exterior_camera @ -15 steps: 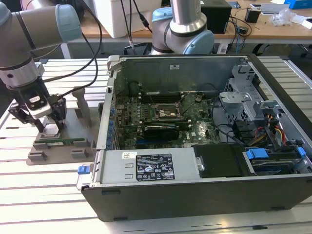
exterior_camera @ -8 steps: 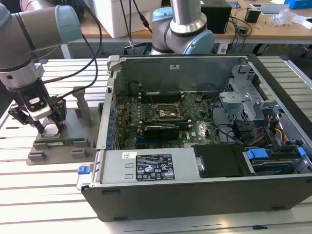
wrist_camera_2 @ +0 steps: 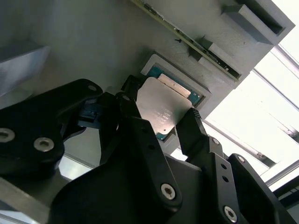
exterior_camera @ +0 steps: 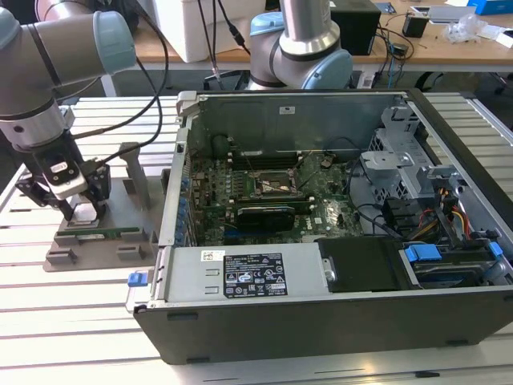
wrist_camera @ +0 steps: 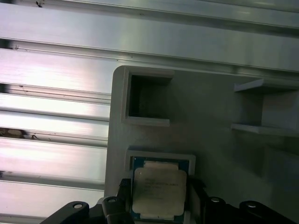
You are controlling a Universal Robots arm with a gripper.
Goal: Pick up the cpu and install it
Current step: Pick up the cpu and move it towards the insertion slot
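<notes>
The robot's gripper is down low over a grey holder that sits on the slatted metal counter, at the exterior view's left. The cpu lies flat in a little square pocket in that holder, shiny grey side up, with a thin green rim showing around it. In both wrist views the two black jaws stand one on each side of the chip and look closed against two of its opposite edges, so I think they are holding it. The chip does not look lifted; it seems to be down in its pocket. A long green memory stick lies in another slot of the same holder, close by. The open computer case is well apart from the gripper, toward the exterior view's right, and the square socket sits in the middle of the board inside it. I think the chip is very light, thin and stiff, so it will not bend. Its metal top looks smooth and could be slippery. The underside is hidden, and on a chip like this it is probably easy to hurt. So the side edges are the best place to hold it, with a soft, even squeeze that keeps it flat. If the squeeze is uneven, the chip could tip or slide out.
</notes>
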